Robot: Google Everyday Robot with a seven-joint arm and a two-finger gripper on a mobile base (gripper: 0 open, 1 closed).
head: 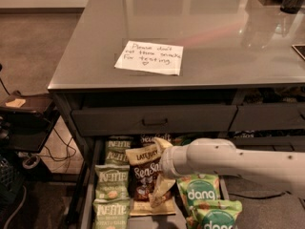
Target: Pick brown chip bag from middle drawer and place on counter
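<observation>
Task status: not yet advanced past the reach. The brown chip bag (142, 173) lies flat in the open middle drawer (87, 195), lower centre of the frame, unlifted. The gripper (160, 171) sits at the bag's right edge on the end of the white arm (224, 157) entering from the right. Its jaws stand apart, one above and one below, closed on nothing that I can make out. Remaining, in my judgement: closing on the bag, lifting it out, carrying it up and setting it down on the bench (214, 32), upper frame. Count:
- one brown bag partly covered by the gripper
- a second "Sea Salt" pack (155, 138) partly hidden behind it
- four green Kettle bags (112, 180) in the left column, the rearmost uncertain
- two green dang bags (200, 192) at lower right
- one handwritten note (149, 57) on the bench
</observation>
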